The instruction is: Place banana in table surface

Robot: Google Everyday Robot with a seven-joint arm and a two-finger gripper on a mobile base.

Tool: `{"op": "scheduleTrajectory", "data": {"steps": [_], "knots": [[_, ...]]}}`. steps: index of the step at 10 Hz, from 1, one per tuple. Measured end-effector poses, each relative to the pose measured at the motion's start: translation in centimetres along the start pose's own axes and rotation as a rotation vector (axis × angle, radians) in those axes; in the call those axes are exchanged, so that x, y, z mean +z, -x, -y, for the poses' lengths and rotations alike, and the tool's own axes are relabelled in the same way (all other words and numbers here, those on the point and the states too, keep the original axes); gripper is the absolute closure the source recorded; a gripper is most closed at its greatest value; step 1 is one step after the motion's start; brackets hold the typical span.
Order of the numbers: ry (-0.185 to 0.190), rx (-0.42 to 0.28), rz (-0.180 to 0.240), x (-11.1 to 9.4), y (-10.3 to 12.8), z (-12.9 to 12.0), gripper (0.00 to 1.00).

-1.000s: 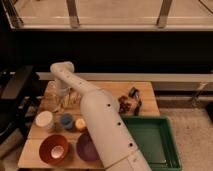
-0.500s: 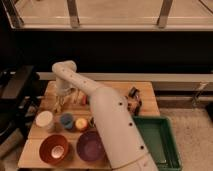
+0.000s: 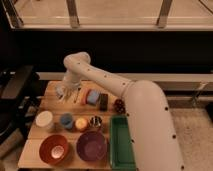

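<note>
Gripper (image 3: 66,92) had moved to the far left of the table surface (image 3: 50,107) | fingers: cannot tell | banana (image 3: 77,95) just beside it | drop looked close

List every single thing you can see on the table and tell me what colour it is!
Light brown wooden plank table surface: one, under everything.
Green rectangular tray: one, front right.
Purple bowl: one, front middle.
Red-brown bowl: one, front left.
White round container: one, left.
Blue cup: one, beside it.
Yellow-orange cup: one, middle.
Metal cup: one, next along.
Blue sponge-like block: one, back middle.
Black block: one, beside it.
Pale yellow banana: one, under the gripper.
White robot arm: one, right.
Gripper: one, back left.
</note>
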Motion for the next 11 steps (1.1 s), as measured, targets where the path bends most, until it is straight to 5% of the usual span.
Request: {"op": "scheduleTrajectory", "data": {"steps": [2,5,8,11], "knots": [[-0.028,0.034,-0.016,-2.8,-0.8,-2.9,0.94],[-0.049,0.100,-0.006,-5.1,-2.2,-6.5,0.65],[-0.054,0.125,0.006,-5.4,-2.6,-7.1,0.35],[-0.063,0.091,0.053,-3.4,-2.0,-5.0,0.31]]}}
